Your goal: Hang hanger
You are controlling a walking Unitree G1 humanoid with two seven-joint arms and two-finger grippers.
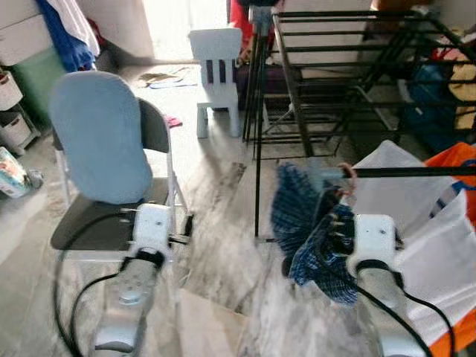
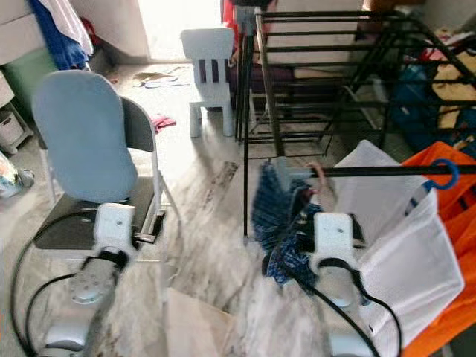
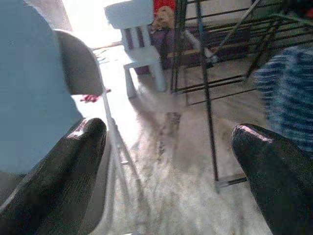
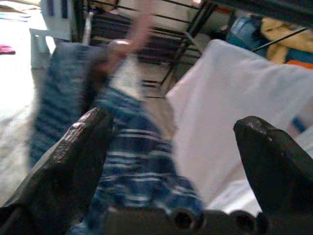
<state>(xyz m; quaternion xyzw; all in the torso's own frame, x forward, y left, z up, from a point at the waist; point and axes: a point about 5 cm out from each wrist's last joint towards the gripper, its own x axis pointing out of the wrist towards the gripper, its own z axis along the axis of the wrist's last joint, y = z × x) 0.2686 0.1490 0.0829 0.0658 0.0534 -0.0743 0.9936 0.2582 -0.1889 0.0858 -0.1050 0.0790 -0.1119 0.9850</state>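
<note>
Black metal drying rack [image 1: 349, 67] stands ahead of my right gripper [image 1: 338, 223]; its near horizontal rail [image 1: 416, 172] runs just above the fingers. Blue plaid garment [image 1: 312, 230] on a pink plastic hanger [image 1: 347, 172] hangs at the gripper's front: light, limp cloth over a stiff frame, best taken at the hook's neck. My right fingers [image 4: 73, 156] are spread, gripping nothing. My left gripper [image 1: 178, 227], also spread, idles well apart.

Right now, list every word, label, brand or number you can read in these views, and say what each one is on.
None can be read.
The package on the floor at the far left has coloured print, too blurred to read.
The white storage boxes beside it show no legible label.
The blue checked cloth, the pink hanger, the clothes rack, both grippers and the chairs carry no text.
</note>
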